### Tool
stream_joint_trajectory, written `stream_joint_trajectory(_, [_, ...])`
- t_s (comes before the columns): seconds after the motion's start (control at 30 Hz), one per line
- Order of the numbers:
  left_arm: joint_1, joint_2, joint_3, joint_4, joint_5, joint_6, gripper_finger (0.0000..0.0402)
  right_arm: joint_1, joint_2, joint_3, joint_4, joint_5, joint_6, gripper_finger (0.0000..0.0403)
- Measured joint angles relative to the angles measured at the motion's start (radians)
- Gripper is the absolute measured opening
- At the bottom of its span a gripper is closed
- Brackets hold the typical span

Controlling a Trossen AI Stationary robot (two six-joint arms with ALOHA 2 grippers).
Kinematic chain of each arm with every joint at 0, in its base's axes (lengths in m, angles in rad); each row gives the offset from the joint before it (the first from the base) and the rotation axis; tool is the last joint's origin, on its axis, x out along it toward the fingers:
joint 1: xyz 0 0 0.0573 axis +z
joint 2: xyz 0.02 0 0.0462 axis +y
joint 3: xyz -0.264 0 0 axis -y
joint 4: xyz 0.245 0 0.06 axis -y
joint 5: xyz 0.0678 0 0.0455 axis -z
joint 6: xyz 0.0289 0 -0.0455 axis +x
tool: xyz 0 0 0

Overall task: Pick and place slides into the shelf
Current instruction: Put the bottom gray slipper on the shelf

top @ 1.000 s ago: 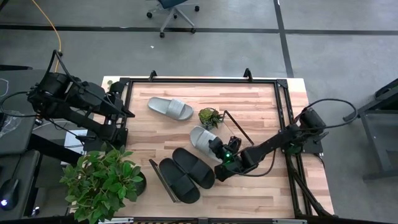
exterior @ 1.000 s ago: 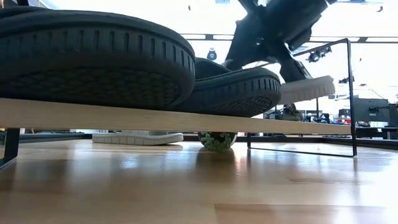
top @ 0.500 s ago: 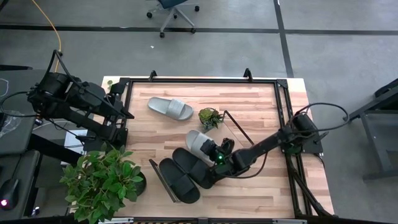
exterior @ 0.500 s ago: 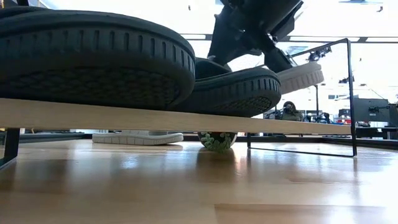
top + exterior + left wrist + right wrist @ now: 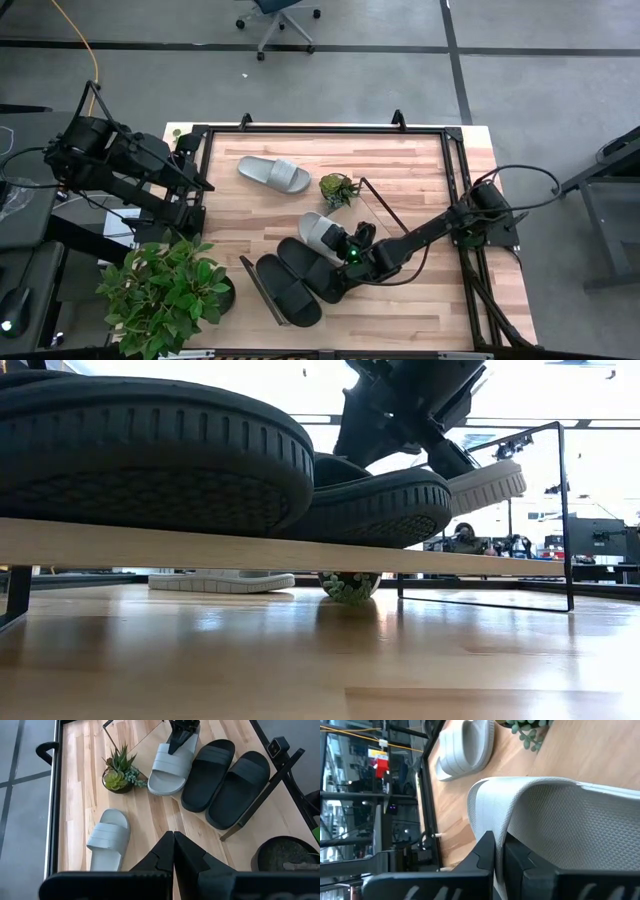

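Note:
Two black slides (image 5: pixel 300 280) lie side by side on the shelf (image 5: pixel 200 545), whose thin black end frame (image 5: pixel 262 292) shows near the table's front. My right gripper (image 5: pixel 342 240) is shut on a light grey slide (image 5: pixel 320 230) right beside the far black one. In the low view that grey slide (image 5: pixel 487 485) hangs tilted over the plank, its lower end hidden behind a black slide. The other grey slide (image 5: pixel 273 174) lies sole down on the table at the far left. My left gripper (image 5: pixel 173 851) stays shut above the table's left edge, holding nothing. My right gripper pinches the grey slide's strap at its edge (image 5: pixel 506 822) between its two fingers, one over the strap and one under it. The fingers come slanting down from the table's right. The slide is tilted, its visible end (image 5: pixel 500 475) raised clear above the plank.
A small succulent in a pot (image 5: pixel 338 188) stands just beyond the held slide. A big leafy potted plant (image 5: pixel 170 290) stands at the table's near left corner. Black rails (image 5: pixel 455 180) run along the table's edges. The shelf's far end frame (image 5: pixel 385 205) stands close to my right arm.
My right gripper has carried the grey slide a little toward the table's left, up against the far black slide, then stopped. In the low view the slide's visible end has tipped somewhat higher.

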Motion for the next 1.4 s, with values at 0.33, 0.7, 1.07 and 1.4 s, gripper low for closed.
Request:
stream_joint_trajectory(0.33, [0.000,0.000,0.000,0.000,-0.004,0.000,0.0001,0.012,-0.001,0.000,-0.009,0.000,0.004,0.0065])
stream_joint_trajectory(0.7, [0.000,0.000,0.000,0.001,-0.004,0.000,0.0001,0.011,-0.001,0.000,-0.009,-0.053,0.015,0.0105])
stream_joint_trajectory(1.07, [0.000,0.000,0.000,0.001,-0.004,0.000,0.0001,0.012,-0.002,0.000,-0.020,-0.101,0.018,0.0106])
stream_joint_trajectory(1.4, [0.000,0.000,0.000,0.001,-0.004,0.007,0.0001,0.047,-0.007,0.000,-0.032,-0.131,0.025,0.0103])
